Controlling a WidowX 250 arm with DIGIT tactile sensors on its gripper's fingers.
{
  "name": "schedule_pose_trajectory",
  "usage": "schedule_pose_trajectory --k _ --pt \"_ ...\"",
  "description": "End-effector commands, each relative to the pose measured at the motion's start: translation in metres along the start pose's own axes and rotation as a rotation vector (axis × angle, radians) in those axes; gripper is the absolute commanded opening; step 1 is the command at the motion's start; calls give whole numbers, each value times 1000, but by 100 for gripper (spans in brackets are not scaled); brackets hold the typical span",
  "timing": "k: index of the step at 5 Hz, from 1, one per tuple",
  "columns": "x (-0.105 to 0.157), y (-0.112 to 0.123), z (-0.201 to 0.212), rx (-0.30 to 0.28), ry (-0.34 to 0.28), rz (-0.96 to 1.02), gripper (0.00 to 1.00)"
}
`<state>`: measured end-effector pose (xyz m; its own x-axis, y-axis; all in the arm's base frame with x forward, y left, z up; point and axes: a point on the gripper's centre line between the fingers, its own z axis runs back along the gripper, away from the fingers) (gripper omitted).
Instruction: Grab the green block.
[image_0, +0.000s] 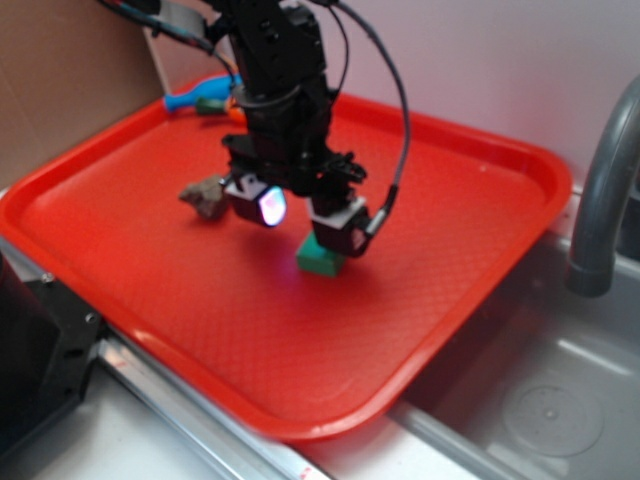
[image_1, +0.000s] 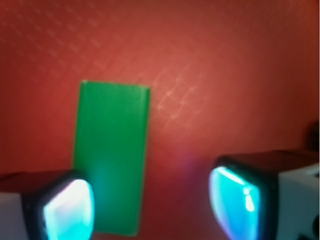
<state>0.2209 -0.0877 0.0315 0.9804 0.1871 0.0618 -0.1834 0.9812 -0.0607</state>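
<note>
Green block (image_1: 111, 157) lies flat on red tray (image_0: 480, 180), under one side of gripper (image_0: 305, 215). Fingers (image_1: 235, 202) spread, holding nothing, not yet straddling block. Judged light, rigid, smooth-faced, possibly slippery. Best hold: across narrow width, on long sides.

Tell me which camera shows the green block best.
The wrist view: the green block fills much of the frame, most of its flat top visible on the red tray, the gripper open above it. In the exterior view only a corner of the block shows below the jaws.
</note>
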Motion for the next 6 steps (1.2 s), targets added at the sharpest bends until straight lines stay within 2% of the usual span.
schedule_pose_trajectory --k 1,2,3,4,5,6 --pt "16 -16 -18 -61 35 8 100" --pt "20 -24 -18 -39 46 -13 100" --pt "17 -29 -11 -8 12 -24 100" --pt "-26 -3 31 29 -8 -85 100" --pt "-32 8 65 1 -78 -113 100" --pt "4 -3 79 -6 -169 -68 100"
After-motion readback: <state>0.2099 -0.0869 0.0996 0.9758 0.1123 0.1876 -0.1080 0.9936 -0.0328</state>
